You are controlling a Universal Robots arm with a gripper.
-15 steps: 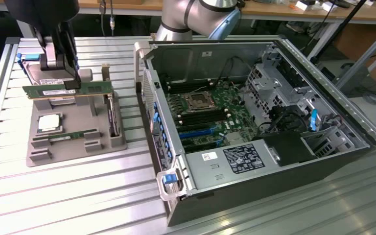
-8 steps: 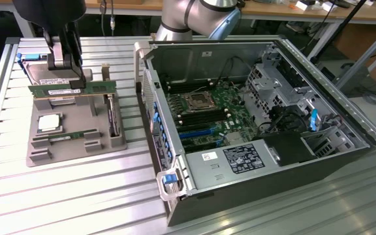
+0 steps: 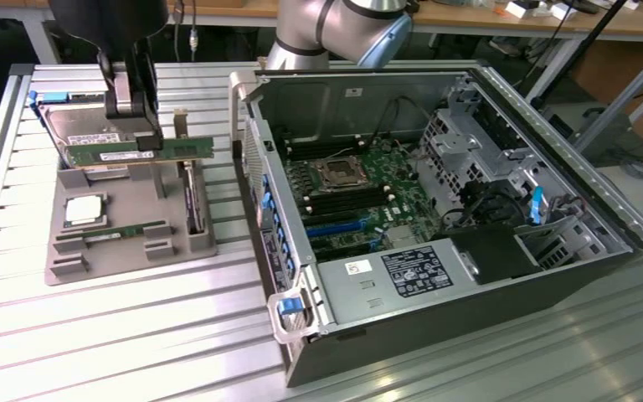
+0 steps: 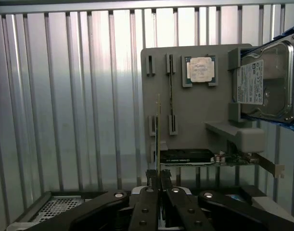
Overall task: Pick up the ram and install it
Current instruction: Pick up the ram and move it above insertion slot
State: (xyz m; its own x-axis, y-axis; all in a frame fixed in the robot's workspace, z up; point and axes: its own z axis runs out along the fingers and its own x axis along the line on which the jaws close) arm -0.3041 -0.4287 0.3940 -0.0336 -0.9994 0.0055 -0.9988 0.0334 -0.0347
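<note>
Pickup looks done on my end. The gripper point(image 3: 134, 134) is clamped on the ram point(image 3: 137, 152), pinching its top edge, and the stick hangs clear above the grey tray point(image 3: 131, 251), just in front of the hard drive point(image 3: 76, 126). In the wrist view the ram point(image 4: 159, 130) sits edge-on between the fingers point(image 4: 149, 192). 1 more stick point(image 3: 126, 233) lies in the tray. I'd say install is the open step. It calls for a level carry to the motherboard point(image 3: 367, 201) in the open case point(image 3: 411, 276) and square alignment with a free slot.
</note>
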